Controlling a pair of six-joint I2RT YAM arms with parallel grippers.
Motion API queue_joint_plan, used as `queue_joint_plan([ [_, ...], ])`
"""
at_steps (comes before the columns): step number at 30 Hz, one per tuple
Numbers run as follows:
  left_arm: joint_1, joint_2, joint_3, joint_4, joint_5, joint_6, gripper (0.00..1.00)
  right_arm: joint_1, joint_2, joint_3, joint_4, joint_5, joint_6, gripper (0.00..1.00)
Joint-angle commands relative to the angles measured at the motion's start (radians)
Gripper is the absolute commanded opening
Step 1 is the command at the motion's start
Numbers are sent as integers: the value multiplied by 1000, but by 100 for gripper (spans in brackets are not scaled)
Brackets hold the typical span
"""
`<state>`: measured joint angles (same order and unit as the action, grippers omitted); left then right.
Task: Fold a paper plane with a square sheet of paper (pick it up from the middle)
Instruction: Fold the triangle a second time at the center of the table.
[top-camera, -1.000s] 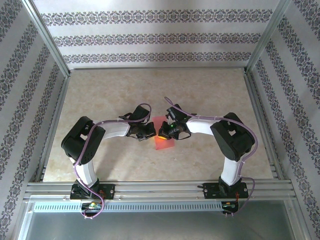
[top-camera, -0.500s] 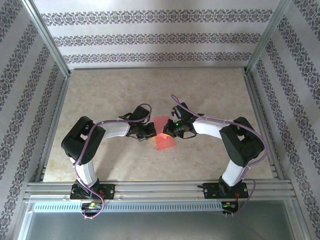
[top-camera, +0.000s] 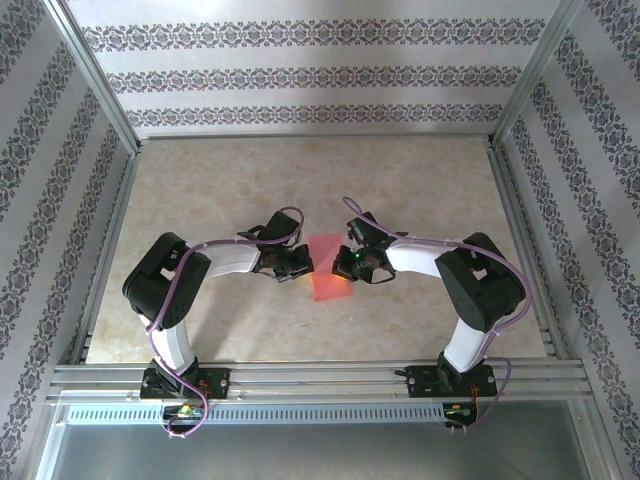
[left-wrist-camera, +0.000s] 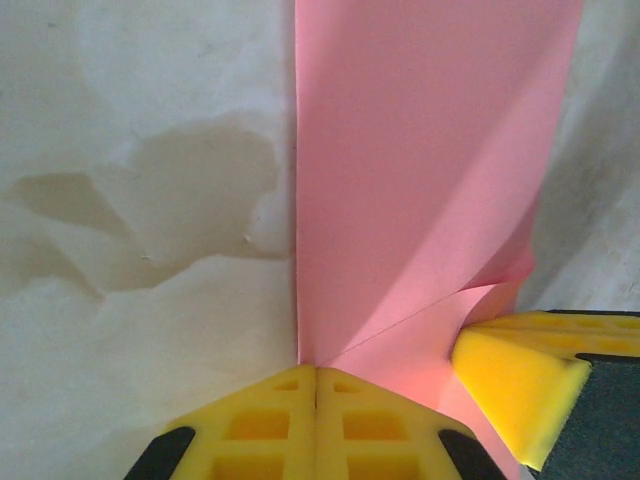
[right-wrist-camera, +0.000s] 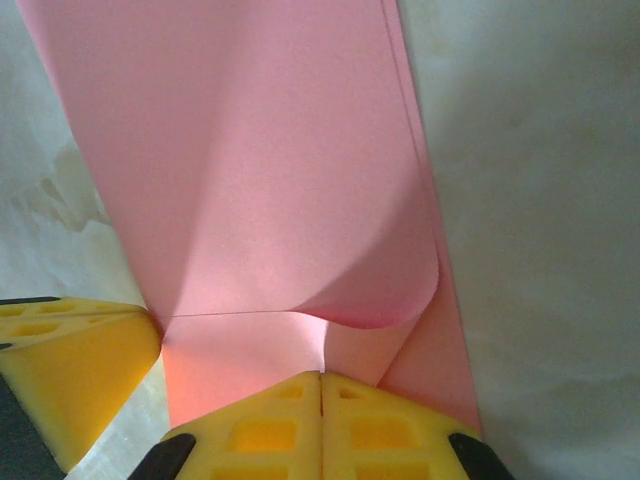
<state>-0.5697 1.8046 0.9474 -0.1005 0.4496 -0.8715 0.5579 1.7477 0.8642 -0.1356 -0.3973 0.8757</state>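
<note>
Square sheet of paper (left-wrist-camera: 420, 150): thin, limp, probably creases and tears easily. Left pincer (left-wrist-camera: 316, 375) is pinched shut on its left edge and right pincer (right-wrist-camera: 321, 378) is shut on a curled flap at the right. Best held at folded edges.

- One thin pink-red paper sheet (top-camera: 327, 272) is lying here, possibly doubled over; its layers are hard to count.
- Two yellow-fingered grippers are showing: left gripper (top-camera: 303, 263), right gripper (top-camera: 343, 266).
- Two white-and-black jointed arms are reaching inward: left arm (top-camera: 225, 262), right arm (top-camera: 420, 257).
- One beige marbled tabletop (top-camera: 220, 190) is showing.

Looks like a robot test booth: metal frame (top-camera: 97, 75), flowery striped walls (top-camera: 320, 70), two robot arms (top-camera: 225, 260) bolted to rails (top-camera: 320, 378) by a table (top-camera: 420, 180).
</note>
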Motion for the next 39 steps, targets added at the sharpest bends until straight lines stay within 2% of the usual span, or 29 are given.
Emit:
queue_joint_plan([
  [1,-15,-17,31,-16,12,21,4,-10,22,-23,-2,33,4,8],
  [9,-32,-109,26,-21,16,-3,8,-12,26,-49,0,59,17,8],
  [15,-108,-152,-12,-46,-18,-58,9,-13,35,-57,-9,73,31,8],
  [21,-163,-135,-50,-38,-2,-95,9,-16,48,-59,-27,81,41,8],
  [39,-156,-79,-72,-71,-37,-86,8,-30,75,-56,-60,88,54,7],
])
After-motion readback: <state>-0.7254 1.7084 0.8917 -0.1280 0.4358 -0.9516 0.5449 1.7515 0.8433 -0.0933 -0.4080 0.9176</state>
